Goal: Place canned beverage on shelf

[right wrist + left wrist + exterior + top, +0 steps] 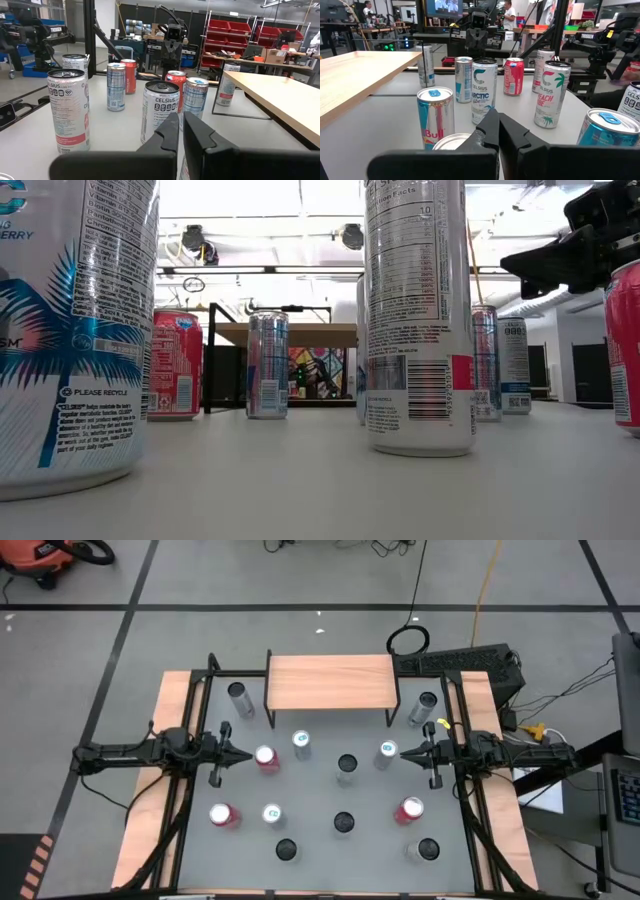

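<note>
Nearest can: we see a white aluminium can with a blue palm print (pixel 70 330) filling the near edge of the low view, standing upright on the grey bench (pixel 320 840).
Landmark: we take the shelf, a low rack with a light-brown wooden top on thin black legs (pixel 328 682), standing at the far middle of the bench with nothing on its top.
Cans: we count about a dozen upright beverage cans in front of and beside the shelf; a silver can (pixel 238 697) stands just off its left end, another silver can (pixel 423 708) just off its right end.
Red cans: we see a white-topped red can (pixel 266 758) in front of the shelf's left end, and a second red can (pixel 409 810) farther out in front of its right end.
Left gripper (pixel 243 756): we see it in front of and left of the shelf, fingers closed on nothing, tips just beside the white-topped red can.
Right gripper (pixel 406 752): we see it in front of the shelf's right end, fingers closed and empty, tips just beside a blue-topped can (pixel 386 753).
</note>
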`<state>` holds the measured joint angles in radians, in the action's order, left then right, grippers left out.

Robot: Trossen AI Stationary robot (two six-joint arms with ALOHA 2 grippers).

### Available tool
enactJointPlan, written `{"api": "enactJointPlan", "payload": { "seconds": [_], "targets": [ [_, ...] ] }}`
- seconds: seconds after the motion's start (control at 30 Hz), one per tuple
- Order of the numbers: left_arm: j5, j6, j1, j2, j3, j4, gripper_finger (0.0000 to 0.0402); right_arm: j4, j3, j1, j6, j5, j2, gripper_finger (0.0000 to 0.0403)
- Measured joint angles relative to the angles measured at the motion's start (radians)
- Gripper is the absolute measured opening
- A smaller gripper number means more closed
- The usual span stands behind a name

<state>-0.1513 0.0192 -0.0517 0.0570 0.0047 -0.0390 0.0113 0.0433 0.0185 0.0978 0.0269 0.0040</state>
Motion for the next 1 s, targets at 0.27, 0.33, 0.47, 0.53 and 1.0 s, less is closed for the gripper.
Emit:
{"api": "enactJointPlan", "payload": {
  "seconds": [0.27,0.33,0.47,0.53,1.0],
  "targets": [
    [0.000,0.000,0.000,0.000,0.000,0.000,0.0000,0.000,0.000,0.000,0.000,0.000,0.000,0.0000],
    [0.000,0.000,0.000,0.000,0.000,0.000,0.0000,0.000,0.000,0.000,0.000,0.000,0.000,0.0000],
    [0.000,0.000,0.000,0.000,0.000,0.000,0.0000,0.000,0.000,0.000,0.000,0.000,0.000,0.0000],
    [0.000,0.000,0.000,0.000,0.000,0.000,0.0000,0.000,0.000,0.000,0.000,0.000,0.000,0.0000],
    [0.000,0.000,0.000,0.000,0.000,0.000,0.0000,-0.041,0.000,0.000,0.000,0.001,0.000,0.0000]
  ]
}}
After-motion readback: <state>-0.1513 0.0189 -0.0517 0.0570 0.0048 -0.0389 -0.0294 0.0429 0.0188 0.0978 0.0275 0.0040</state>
